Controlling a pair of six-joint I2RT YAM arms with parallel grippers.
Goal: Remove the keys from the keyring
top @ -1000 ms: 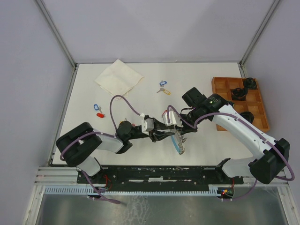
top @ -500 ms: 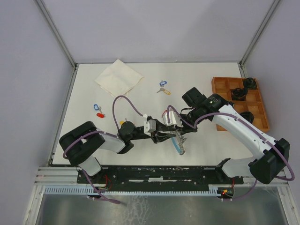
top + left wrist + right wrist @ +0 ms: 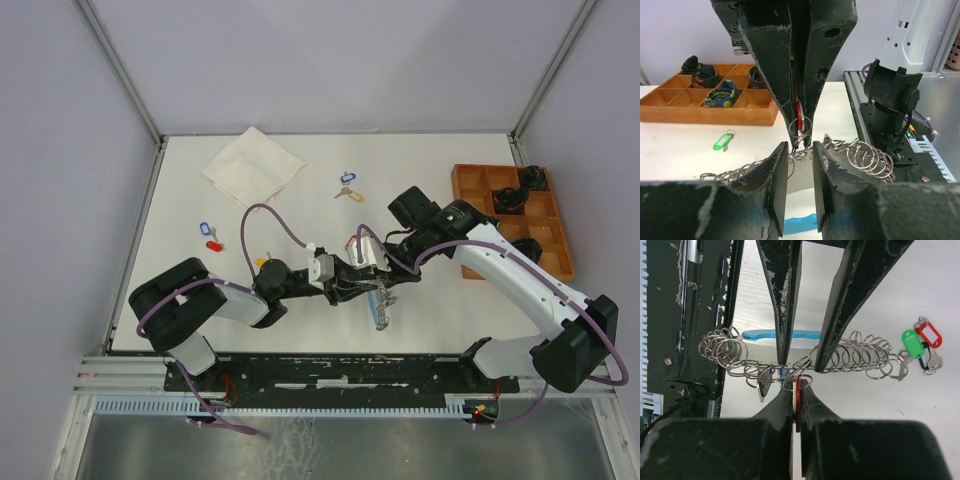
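The keyring [image 3: 381, 306] lies near the table's front middle: a string of silver rings [image 3: 850, 357] joined to a light-blue band [image 3: 780, 334]. My right gripper [image 3: 797, 389] is shut on a red-tagged key [image 3: 798, 390] whose small ring hooks into the string; it also shows in the left wrist view [image 3: 799, 117]. My left gripper [image 3: 800, 146] is open, its fingers [image 3: 782, 315] straddling the string of rings on either side of that key. In the top view the left gripper [image 3: 358, 288] and right gripper [image 3: 378, 272] meet over the keyring. A dark-tagged key [image 3: 760, 385] hangs on the rings.
Green, red and dark tagged keys [image 3: 919, 342] lie loose beyond the string's end. A wooden compartment tray [image 3: 470, 180] stands at the right. A folded cloth [image 3: 253, 167], a blue-tagged key [image 3: 347, 177] and blue and red tags [image 3: 209, 236] lie further back. The black front rail [image 3: 340, 372] is close.
My left arm has edged slightly to the right, toward the keyring. The right gripper keeps its hold on the red-tagged key and has hardly moved.
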